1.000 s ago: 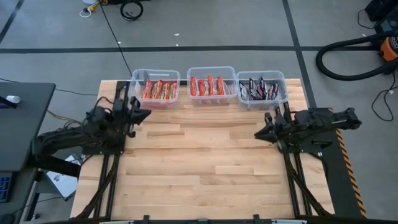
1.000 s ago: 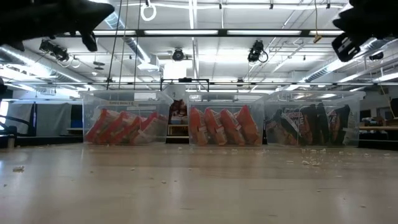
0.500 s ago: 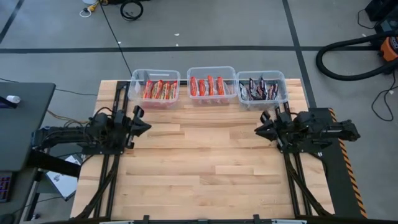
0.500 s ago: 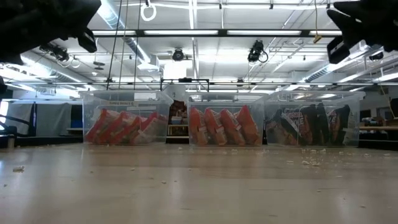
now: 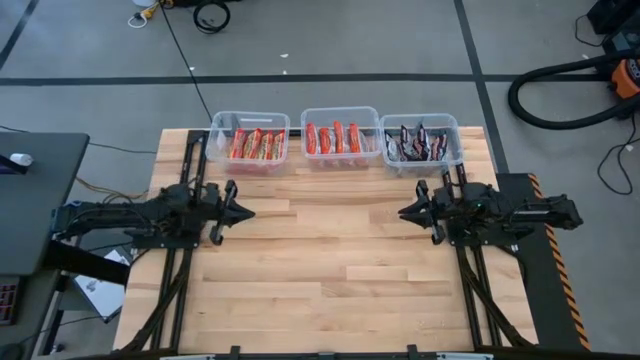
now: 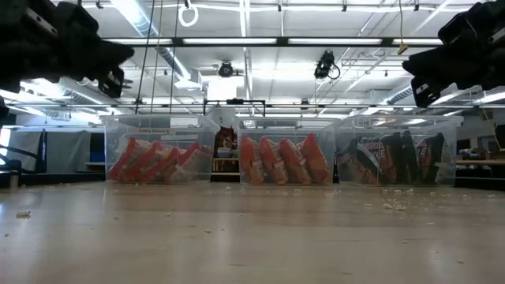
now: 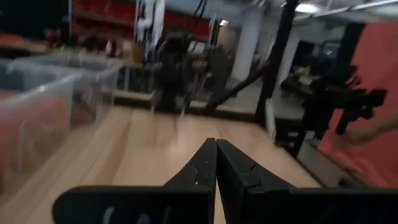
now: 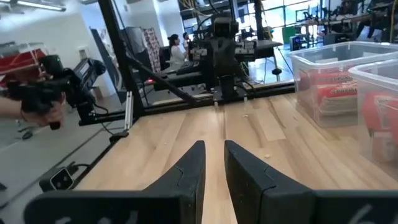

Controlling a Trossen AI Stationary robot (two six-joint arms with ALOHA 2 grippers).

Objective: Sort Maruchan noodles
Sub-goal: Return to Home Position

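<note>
Both arms have swung inward: left gripper (image 5: 243, 212) closed, right gripper (image 5: 405, 212) barely parted. Sorted noodles (image 5: 335, 138) look light, crinkly, slippery; best pinched at a short edge.

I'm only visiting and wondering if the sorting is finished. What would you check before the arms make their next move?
1. Packets binned by colour: red-and-yellow packets in the left bin, red packets in the middle bin, dark packets in the right bin: ok.
2. Loose packets on the table: none visible: ok.
3. Left arm empty: jaws shut on nothing: ok.
4. Right arm empty: jaws slightly apart, holding nothing: ok.
5. Arms apart from the bins: both short of them, above the table: ok.
</note>
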